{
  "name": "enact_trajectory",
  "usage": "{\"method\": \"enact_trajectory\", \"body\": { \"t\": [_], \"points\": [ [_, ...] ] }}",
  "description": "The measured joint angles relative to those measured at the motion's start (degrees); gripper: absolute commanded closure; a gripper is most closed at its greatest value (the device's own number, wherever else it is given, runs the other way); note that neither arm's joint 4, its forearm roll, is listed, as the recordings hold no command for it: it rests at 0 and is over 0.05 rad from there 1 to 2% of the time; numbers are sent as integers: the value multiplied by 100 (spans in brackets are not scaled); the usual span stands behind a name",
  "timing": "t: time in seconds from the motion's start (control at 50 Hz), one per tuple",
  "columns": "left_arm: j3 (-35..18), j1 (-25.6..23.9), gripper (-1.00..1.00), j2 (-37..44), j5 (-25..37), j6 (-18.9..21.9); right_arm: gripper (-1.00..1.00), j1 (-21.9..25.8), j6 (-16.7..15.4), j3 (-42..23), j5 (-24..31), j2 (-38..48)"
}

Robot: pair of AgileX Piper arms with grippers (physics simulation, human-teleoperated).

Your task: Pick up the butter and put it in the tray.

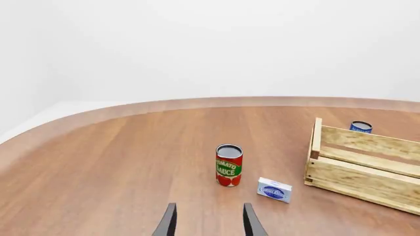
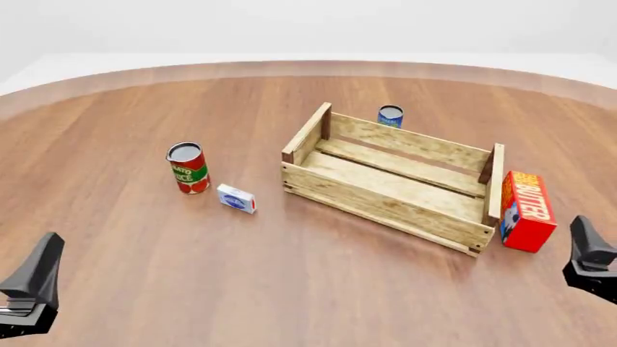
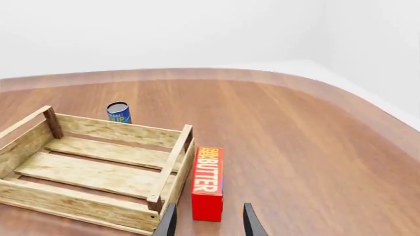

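Observation:
The butter (image 2: pixel 527 211) is a red carton with white lettering, standing on the table against the outside of the tray's right end; it also shows in the right wrist view (image 3: pixel 208 183). The tray (image 2: pixel 376 206) is a big, empty, light wooden slatted crate in the middle of the table. My right gripper (image 2: pixel 583 246) hangs open a little to the right of the butter and nearer than it; its fingers (image 3: pixel 251 222) hold nothing. My left gripper (image 2: pixel 39 271) is open at the near left, far from both, its fingers (image 1: pixel 168 222) empty.
A tomato sauce can (image 2: pixel 188 168) stands left of the tray, with a small white-and-blue box (image 2: pixel 236 198) lying beside it. A blue can (image 2: pixel 389 116) stands just behind the tray's far wall. The table's curved edge (image 2: pixel 289 69) runs along the back.

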Motion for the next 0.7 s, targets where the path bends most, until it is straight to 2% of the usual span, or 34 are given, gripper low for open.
{"method": "enact_trajectory", "body": {
  "t": [0.7],
  "points": [
    [0, 0, -100, 0, 0, 0, -100, -79, -107, 24, -1994, 2212]
  ]
}}
